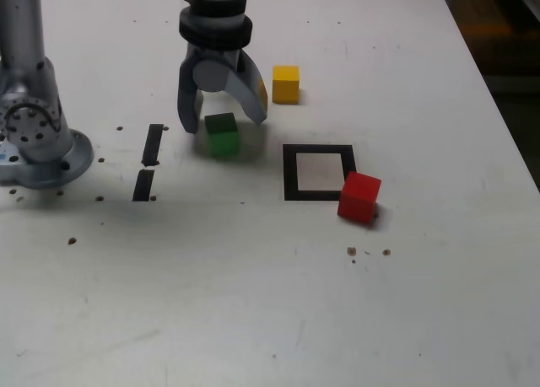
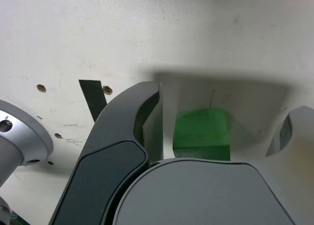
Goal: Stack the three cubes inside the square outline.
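- Green cube [image 1: 222, 134], small and solid, sits between the grey gripper [image 1: 222, 117]'s spread jaws, untouched.
- Black tape square outline [image 1: 319, 171] lies beyond, toward the exterior view's right.

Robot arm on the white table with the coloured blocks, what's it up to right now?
The arm's gripper hangs with jaws open around the green cube, which sits on the table to the exterior view's left of the square outline. Nothing is stacked yet: the outline holds no cube, the red cube sits at its near right corner overlapping the tape, and the yellow cube lies apart behind.
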`<state>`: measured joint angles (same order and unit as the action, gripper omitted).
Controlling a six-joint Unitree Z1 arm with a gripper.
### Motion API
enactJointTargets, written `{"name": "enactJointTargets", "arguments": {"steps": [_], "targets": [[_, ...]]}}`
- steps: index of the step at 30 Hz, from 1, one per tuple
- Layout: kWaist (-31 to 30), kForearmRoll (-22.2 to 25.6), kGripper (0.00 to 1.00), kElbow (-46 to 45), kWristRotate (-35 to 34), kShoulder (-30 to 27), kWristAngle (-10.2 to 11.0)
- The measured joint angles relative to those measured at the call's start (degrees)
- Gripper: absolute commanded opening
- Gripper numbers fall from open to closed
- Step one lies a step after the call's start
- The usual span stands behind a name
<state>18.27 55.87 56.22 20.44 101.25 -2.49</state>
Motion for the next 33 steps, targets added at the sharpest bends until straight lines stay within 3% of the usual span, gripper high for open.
{"name": "enactJointTargets", "arguments": {"steps": [11, 21, 33], "targets": [[-0.89, 5.51, 0.9, 3.41, -0.26, -5.27, 1.16], [-9.19, 11.64, 0.9, 14.29, -1.5, -6.49, 2.24], [-20.57, 13.29, 0.91, 25.02, -5.93, 1.11, 2.41]]}}
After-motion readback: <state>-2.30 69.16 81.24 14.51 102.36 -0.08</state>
